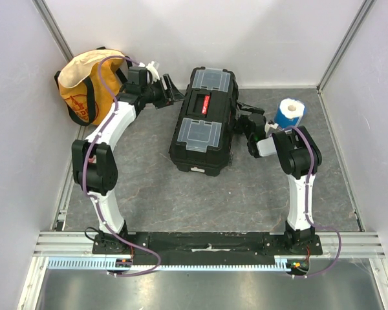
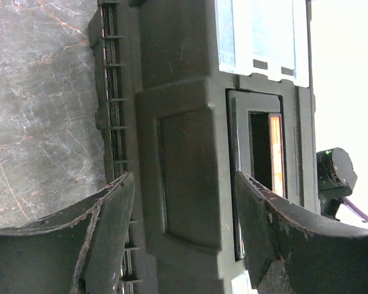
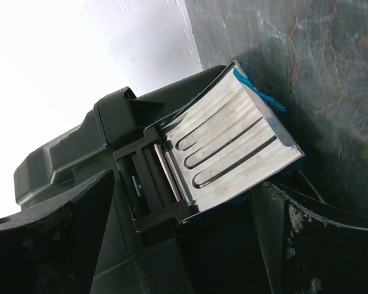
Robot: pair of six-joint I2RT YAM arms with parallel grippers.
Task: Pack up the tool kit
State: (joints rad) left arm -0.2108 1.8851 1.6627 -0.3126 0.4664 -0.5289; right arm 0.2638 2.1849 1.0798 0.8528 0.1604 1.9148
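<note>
Black plastic with its lid down, the tool kit (image 1: 204,123) lies slightly askew at the middle of the grey marbled worktop (image 1: 181,200). Its red-marked handle (image 1: 204,103) sits between two clear-lidded compartments. On its right side, a ribbed silvery latch (image 3: 233,147) with a blue edge looks tipped away from the wall. It is probably not snapped home, though I cannot be sure. The right arm (image 1: 301,168) faces that latch, its jaws wide apart with the latch framed between them and nothing held; I judge it is placed to press the latch shut. The left arm (image 1: 110,129) reaches toward the box's far left corner, its jaws also apart and gripping nothing that shows, perhaps to steady the box against that push. Beyond it, a yellow-orange fabric bag (image 1: 84,90) slumps in the far left corner, outside the work.
</note>
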